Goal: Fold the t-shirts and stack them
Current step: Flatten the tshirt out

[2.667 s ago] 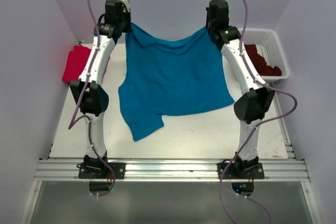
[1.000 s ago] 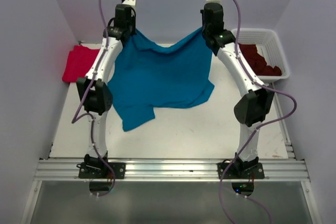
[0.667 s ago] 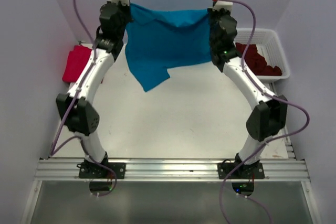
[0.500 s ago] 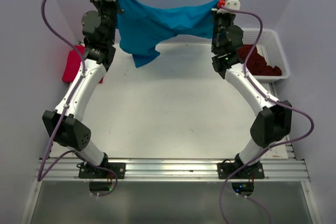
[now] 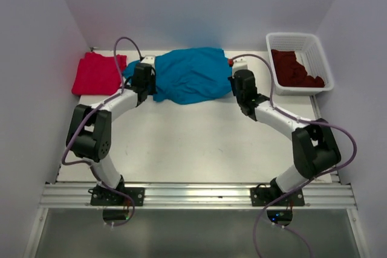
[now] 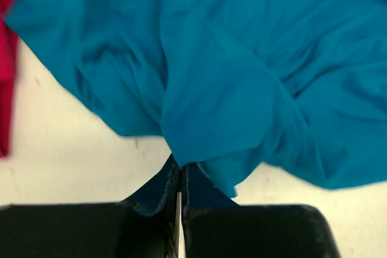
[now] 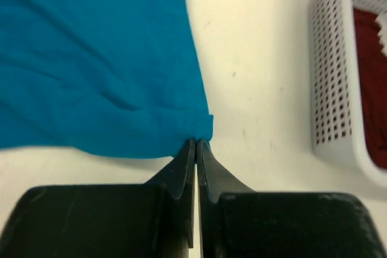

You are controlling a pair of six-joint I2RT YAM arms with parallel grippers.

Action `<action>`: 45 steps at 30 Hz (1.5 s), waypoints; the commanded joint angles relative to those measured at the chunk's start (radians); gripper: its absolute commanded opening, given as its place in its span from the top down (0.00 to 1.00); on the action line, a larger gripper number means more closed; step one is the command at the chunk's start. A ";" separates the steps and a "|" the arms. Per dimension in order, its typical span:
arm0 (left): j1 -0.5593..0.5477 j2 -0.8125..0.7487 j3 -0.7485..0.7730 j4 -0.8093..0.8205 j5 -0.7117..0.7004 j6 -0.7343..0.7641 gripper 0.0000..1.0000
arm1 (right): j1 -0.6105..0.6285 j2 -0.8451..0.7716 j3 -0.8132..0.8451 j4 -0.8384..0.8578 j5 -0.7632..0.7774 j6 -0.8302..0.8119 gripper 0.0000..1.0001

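Teal t-shirt (image 5: 187,83) bunched, upper centre of bench (image 5: 199,143). Left hand (image 6: 179,173), right hand (image 7: 196,146) each pinched tight on opposite edges, low; likely to spread flat.

Basket (image 5: 290,35): white plastic, rectangular, perforated lattice walls, standing upright at the far right corner of the table.
Table (image 5: 199,140): cream-white top with a few small dark marks.
Rail (image 5: 193,196): slotted aluminium extrusion along the near edge.
Walls (image 5: 199,4): plain pale lavender on the left, far and right sides.
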 commanded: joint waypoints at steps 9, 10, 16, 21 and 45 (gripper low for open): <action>-0.083 -0.275 -0.150 -0.390 0.070 -0.214 1.00 | 0.075 -0.215 0.125 -0.820 0.005 0.276 1.00; -0.087 -0.292 -0.171 -0.410 0.076 -0.226 1.00 | 0.076 -0.206 0.131 -0.888 0.019 0.285 1.00; -0.087 -0.329 -0.233 -0.574 0.093 -0.194 1.00 | 0.076 -0.134 0.140 -1.050 0.056 0.340 1.00; -0.086 -0.370 -0.279 -0.624 0.093 -0.217 1.00 | 0.076 -0.122 0.142 -1.078 0.024 0.401 1.00; -0.066 -0.596 -0.271 -1.044 0.429 -0.379 1.00 | 0.076 -0.122 0.117 -1.430 -0.044 0.621 1.00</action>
